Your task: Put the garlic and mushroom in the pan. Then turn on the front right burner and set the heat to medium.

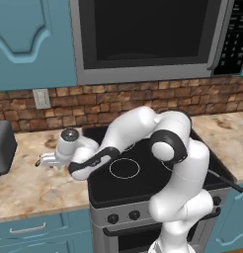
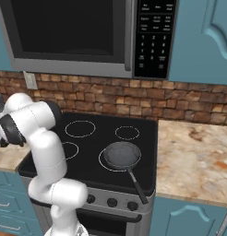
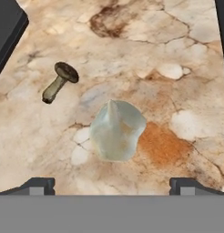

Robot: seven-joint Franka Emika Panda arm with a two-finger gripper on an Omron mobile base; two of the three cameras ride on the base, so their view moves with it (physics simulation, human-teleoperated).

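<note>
The pale lumpy garlic [image 3: 116, 132] lies on the marbled counter, straight ahead of my open gripper [image 3: 113, 186], between the lines of its two fingertips [image 3: 38, 185] and not touching them. The small brown mushroom [image 3: 59, 82] lies on its side a little beyond and to the left of the garlic. From the left base camera, the gripper [image 1: 43, 160] hangs low over the counter left of the stove. The dark grey pan [image 2: 122, 154] sits empty on the front right burner [image 2: 102, 162], its handle [image 2: 136, 184] pointing toward the stove front.
A dark toaster [image 1: 2, 146] stands on the counter left of the gripper, and its corner [image 3: 7, 27] shows in the hand view. The black cooktop [image 1: 143, 183] lies to the right. Knobs [image 2: 112, 202] line the stove front. A microwave [image 1: 143, 34] hangs overhead.
</note>
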